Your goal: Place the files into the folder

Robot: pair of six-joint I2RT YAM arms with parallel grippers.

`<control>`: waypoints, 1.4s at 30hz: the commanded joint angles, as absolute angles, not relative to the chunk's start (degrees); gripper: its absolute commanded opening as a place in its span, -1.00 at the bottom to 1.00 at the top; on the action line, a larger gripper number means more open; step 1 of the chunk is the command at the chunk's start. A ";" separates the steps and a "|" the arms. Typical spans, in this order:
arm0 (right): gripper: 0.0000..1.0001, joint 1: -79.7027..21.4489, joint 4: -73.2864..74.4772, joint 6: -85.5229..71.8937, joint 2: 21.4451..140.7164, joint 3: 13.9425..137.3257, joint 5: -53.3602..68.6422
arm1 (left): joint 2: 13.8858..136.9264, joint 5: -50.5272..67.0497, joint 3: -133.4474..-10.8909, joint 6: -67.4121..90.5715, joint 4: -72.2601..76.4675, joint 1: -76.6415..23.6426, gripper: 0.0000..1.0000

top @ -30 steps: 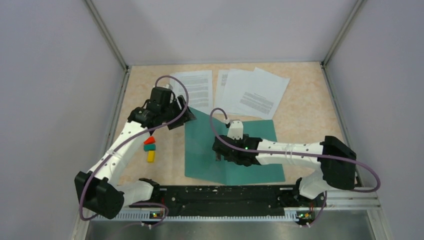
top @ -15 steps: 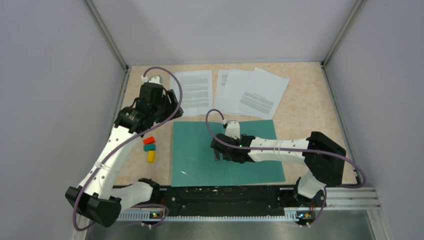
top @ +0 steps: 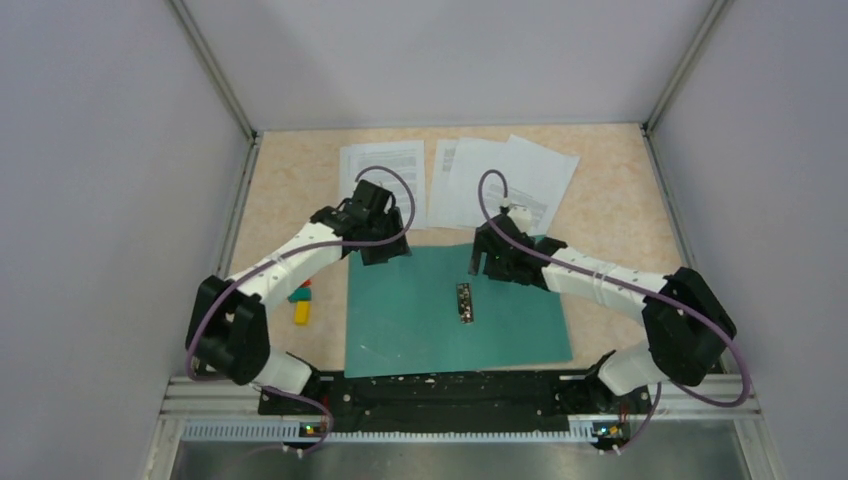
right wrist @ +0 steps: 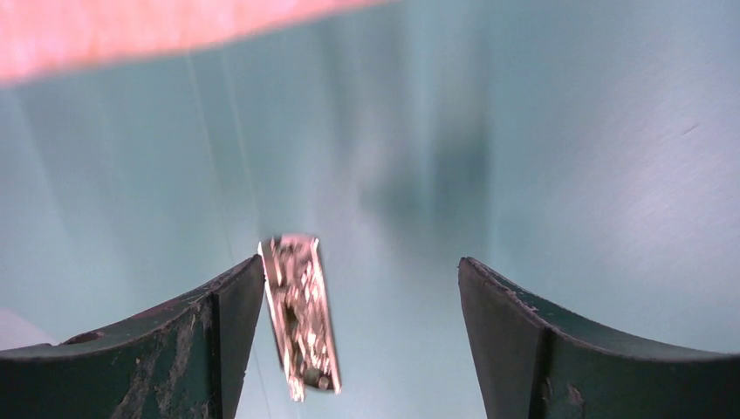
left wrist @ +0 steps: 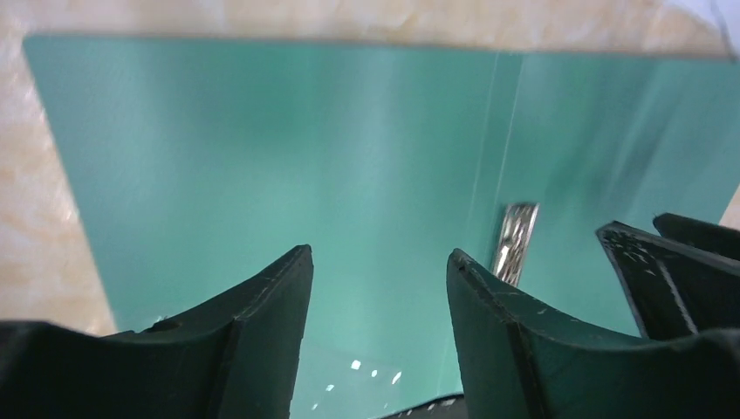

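- We see the folder (top: 400, 310) lying open and flat on the worktop (top: 290, 190), near its front middle, with the metal fastener (top: 464, 302) along its centre crease.
- The files (top: 500, 185) lie on the worktop just beyond the folder's far edge: one printed sheet to the left, and several overlapping sheets to the right. None of them is on the folder.
- Our left hand (left wrist: 377, 255) hovers over the far left part of the folder, fingers spread and nothing between them.
- Our right hand (right wrist: 359, 262) hovers over the far right part of the folder. Its fingers are also spread and empty, and the fastener shows below the gap.
- Small red, teal and yellow blocks (top: 300, 300) sit left of the folder, partly hidden by the left arm.
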State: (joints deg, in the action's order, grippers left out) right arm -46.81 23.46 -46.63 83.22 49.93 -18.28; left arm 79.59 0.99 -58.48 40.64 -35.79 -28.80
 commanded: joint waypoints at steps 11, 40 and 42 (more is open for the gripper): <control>0.79 -13.59 5.01 -42.98 82.01 47.94 -8.93 | 113.69 12.58 -97.03 34.39 -23.04 -26.59 0.40; 0.71 6.33 -16.32 -44.32 116.42 68.90 4.67 | 140.00 21.58 -116.95 44.71 -17.42 -27.29 0.19; 0.69 6.33 -15.18 -43.74 118.35 70.87 4.62 | 140.44 20.56 -117.07 44.97 -17.88 -27.22 0.18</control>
